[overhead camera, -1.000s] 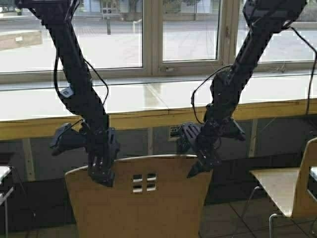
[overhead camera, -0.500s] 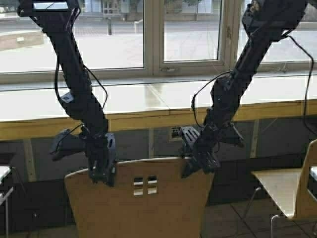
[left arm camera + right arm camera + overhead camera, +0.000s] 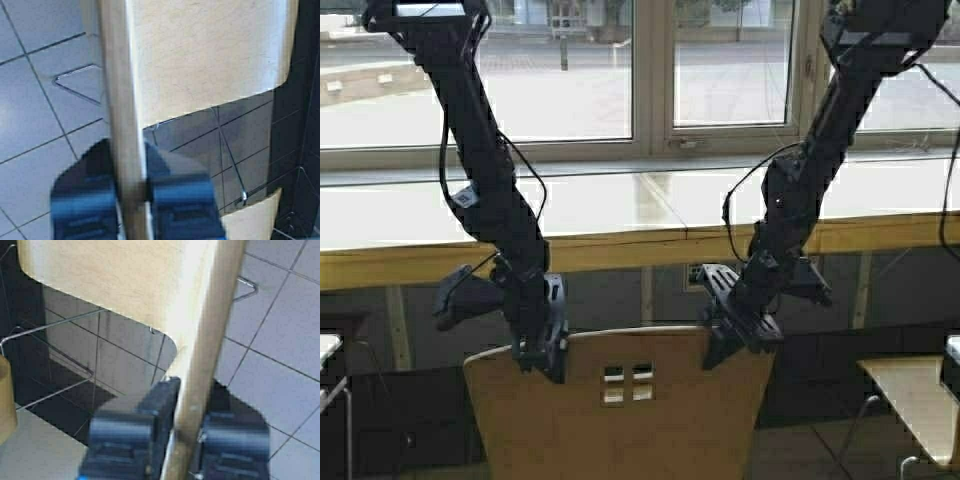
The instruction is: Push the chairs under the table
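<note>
A tan plywood chair (image 3: 620,420) with four small square cut-outs stands right before me, its curved back toward me. My left gripper (image 3: 542,358) is shut on the top left edge of the back. My right gripper (image 3: 735,345) is closing on the top right edge. The left wrist view shows the back's thin edge (image 3: 122,115) clamped between the fingers (image 3: 85,200), with the seat (image 3: 210,50) beyond. In the right wrist view the same edge (image 3: 205,365) runs between the fingers (image 3: 135,435). The long table (image 3: 650,205) with its wood front edge lies just beyond the chair.
A second tan chair seat (image 3: 920,400) shows at the right edge. Part of another table (image 3: 325,355) shows at the far left. Windows (image 3: 720,70) run behind the long table. A dark wall panel (image 3: 440,370) lies under it, and the floor is tiled (image 3: 285,330).
The robot has driven forward: the table and window appear closer and shifted right, the right-hand chair has slid toward the frame edge. The left gripper has closed and the right is closing on the chair back.
</note>
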Available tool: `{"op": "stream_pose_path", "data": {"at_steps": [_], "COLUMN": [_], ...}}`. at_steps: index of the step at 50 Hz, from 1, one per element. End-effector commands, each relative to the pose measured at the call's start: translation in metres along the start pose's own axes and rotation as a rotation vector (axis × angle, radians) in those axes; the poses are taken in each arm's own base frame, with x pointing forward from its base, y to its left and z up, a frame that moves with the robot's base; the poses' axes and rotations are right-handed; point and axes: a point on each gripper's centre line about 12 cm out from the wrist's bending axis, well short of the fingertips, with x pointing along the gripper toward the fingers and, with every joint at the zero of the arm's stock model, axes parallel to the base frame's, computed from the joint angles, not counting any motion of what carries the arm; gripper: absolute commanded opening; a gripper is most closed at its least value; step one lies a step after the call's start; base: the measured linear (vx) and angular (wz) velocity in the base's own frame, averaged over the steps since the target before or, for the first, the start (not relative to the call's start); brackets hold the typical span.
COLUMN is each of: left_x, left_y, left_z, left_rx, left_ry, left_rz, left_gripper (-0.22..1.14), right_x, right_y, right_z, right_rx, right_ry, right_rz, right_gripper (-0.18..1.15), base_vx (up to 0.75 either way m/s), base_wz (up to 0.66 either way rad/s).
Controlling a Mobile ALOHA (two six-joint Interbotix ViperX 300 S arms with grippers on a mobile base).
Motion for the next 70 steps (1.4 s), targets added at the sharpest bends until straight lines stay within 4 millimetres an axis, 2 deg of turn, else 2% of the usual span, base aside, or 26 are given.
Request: {"op": "stream_pose_path", "data": {"at_steps": [1,20,32,40,48,56,70], "left_x": [0.004,-0.005,-0.002,-0.003,-0.002,-0.002,-0.005], "left_y": [-0.002,-0.002,0.001,0.011,0.009,0.009,0.009], "left_z": [0.006,0.004,0.006,0.009,0.012,0.011,0.014], "left_rx": [0.008,0.019,0.009,0.011,0.005,0.011,0.011], "left_ry": [-0.014,0.011,0.007,0.007,0.004,0.005,-0.001], "left_rz": [-0.010,0.011,0.018,0.047,0.045,0.044,0.045], "left_gripper": [0.04,0.04,0.04,0.04,0.04,0.04,0.04], "right_x": [0.006,0.005,0.006,0.004,0.005,0.012,0.022], "right_y": [0.001,-0.001,-0.004,-0.002,0.001,0.003,-0.009], "right_z": [-0.011,-0.015,-0.017,-0.016,-0.015,-0.013,-0.014], "right_rx": [-0.055,-0.060,-0.060,-0.061,-0.064,-0.068,-0.067], "right_ry": [0.006,0.037,0.038,0.035,0.033,0.033,0.042], "right_rz": [-0.003,-0.010,-0.016,-0.013,-0.006,0.004,-0.019], "right_gripper": [0.05,0.05,0.05,0.05,0.05,0.05,0.05], "base_vx": [0.19,0.21,0.23,0.24,0.24,0.25,0.22], "base_wz": [0.10,0.09,0.02,-0.01,0.03,0.05,0.02]}}
